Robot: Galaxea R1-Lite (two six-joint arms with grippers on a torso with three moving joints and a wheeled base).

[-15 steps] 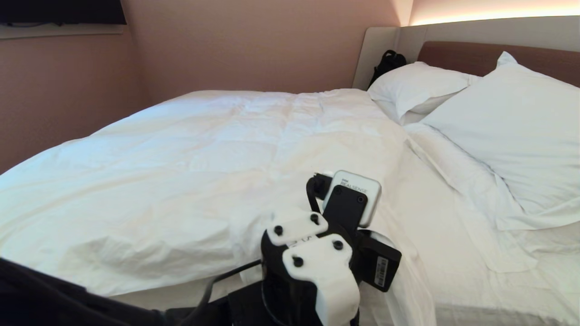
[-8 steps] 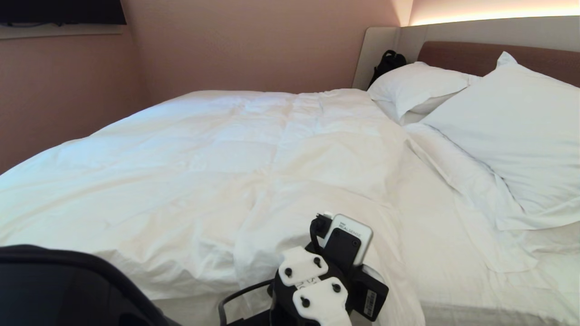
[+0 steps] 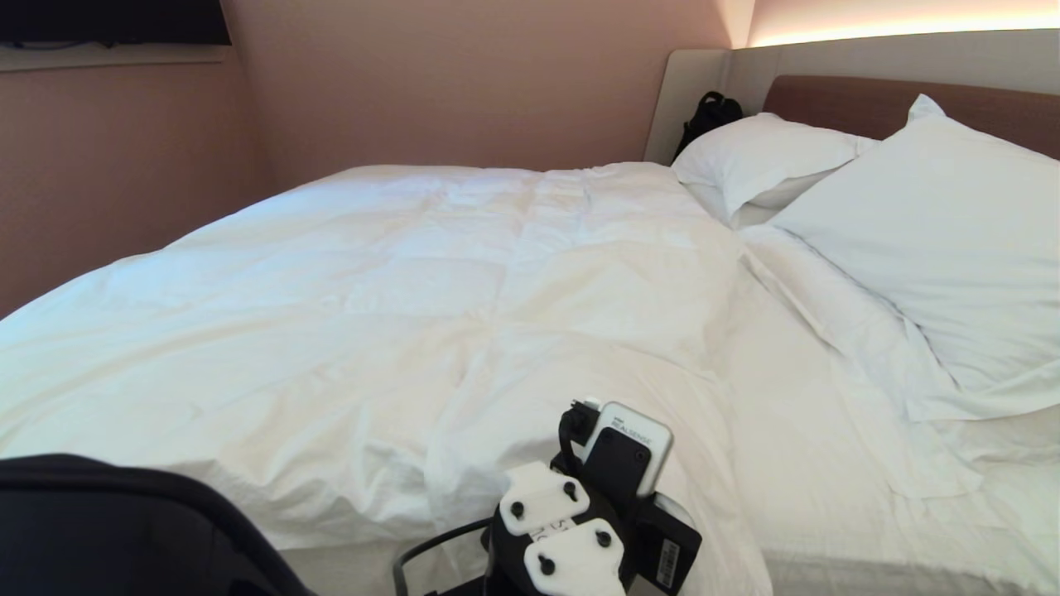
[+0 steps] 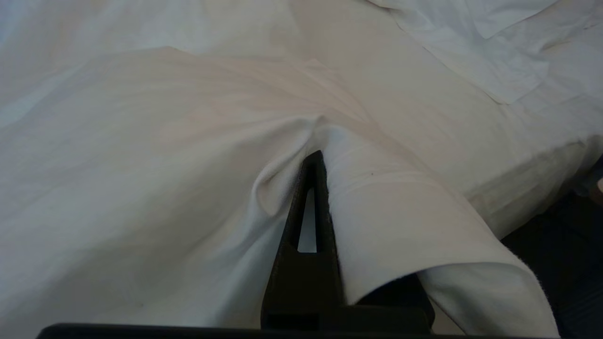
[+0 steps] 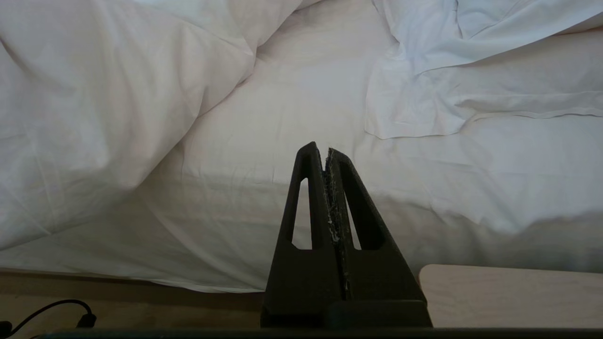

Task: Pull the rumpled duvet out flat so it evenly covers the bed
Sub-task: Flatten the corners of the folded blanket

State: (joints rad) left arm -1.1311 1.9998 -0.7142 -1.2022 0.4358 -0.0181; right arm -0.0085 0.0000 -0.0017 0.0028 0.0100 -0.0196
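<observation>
Fingers, head view: the left gripper [image 3: 571,505] sits low at the near edge of the bed [image 3: 828,571]; its fingers are hidden behind the wrist.
Duvet, head view: the duvet [image 3: 397,298] covers the left and middle; pillows [image 3: 927,240] lie far right.
Left wrist view: fingers [image 4: 313,188] clamped on a duvet fold [image 4: 400,221], probably its near edge.
Right wrist view: the right gripper [image 5: 326,155], fingers pressed together, held near the bed's side.

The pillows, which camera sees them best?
The head view: both pillows show, the nearer one cut off by the right edge, lying against the headboard. The right wrist view catches only a pillowcase edge. The left wrist view mainly shows the duvet pinched in the left gripper.
</observation>
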